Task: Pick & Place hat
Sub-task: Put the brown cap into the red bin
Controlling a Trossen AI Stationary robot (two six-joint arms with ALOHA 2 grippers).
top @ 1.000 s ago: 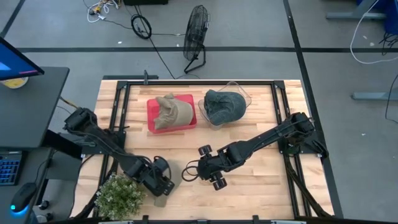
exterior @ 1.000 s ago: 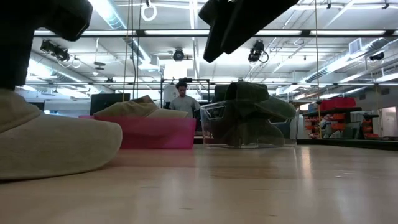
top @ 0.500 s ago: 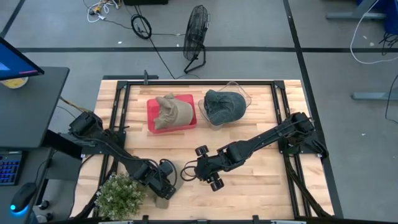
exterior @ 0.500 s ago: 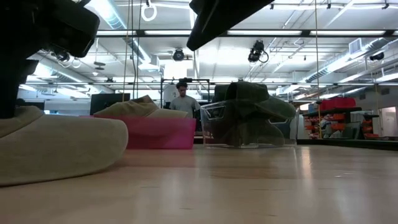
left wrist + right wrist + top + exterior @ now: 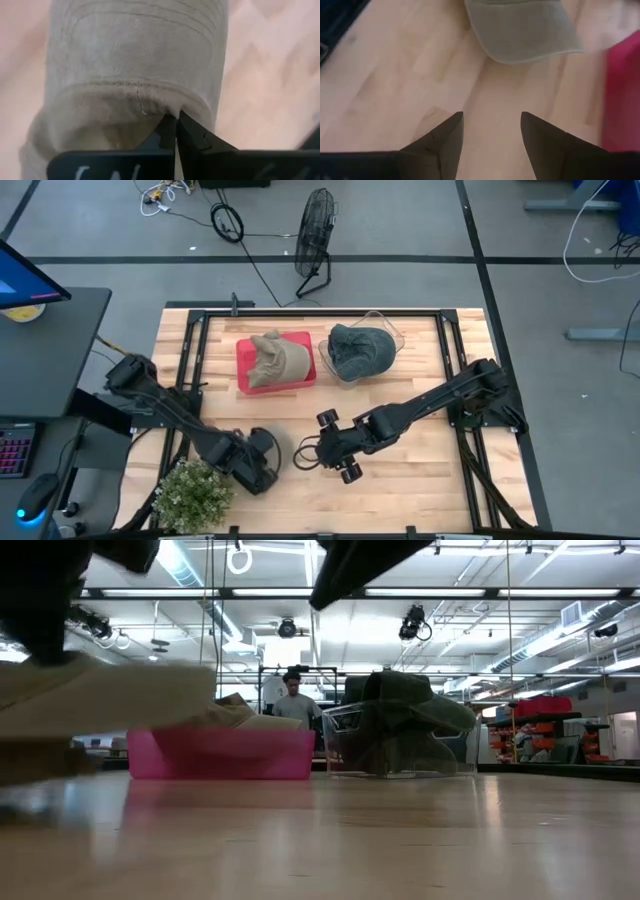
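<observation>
A pale wooden table (image 5: 400, 490) inside a black frame is set on a grey floor, where a floor fan (image 5: 317, 230) stands beyond the far edge. At the far left a dark desk with a monitor (image 5: 25, 280) is seen. On the table's near left corner a small green plant (image 5: 195, 492) is placed. Just beside it the left gripper (image 5: 262, 460) is found, its fingers (image 5: 172, 132) pressed together on the edge of a tan cap (image 5: 135, 75); in the low view the cap (image 5: 100, 705) is held clear of the tabletop, its brim level. At the back of the table a pink bin (image 5: 300, 375) is filled by a tan hat (image 5: 275, 358), and just to its right a clear bin (image 5: 385, 330) is filled by a dark green hat (image 5: 358, 350). Nearer the middle, to the right of the held cap, the right gripper (image 5: 326, 450) is poised above bare wood with its fingers (image 5: 445, 142) spread apart and nothing between them; the cap's brim (image 5: 530, 30) is seen just ahead of them. In the low view a person (image 5: 291, 698) is seen in the room behind the bins.
</observation>
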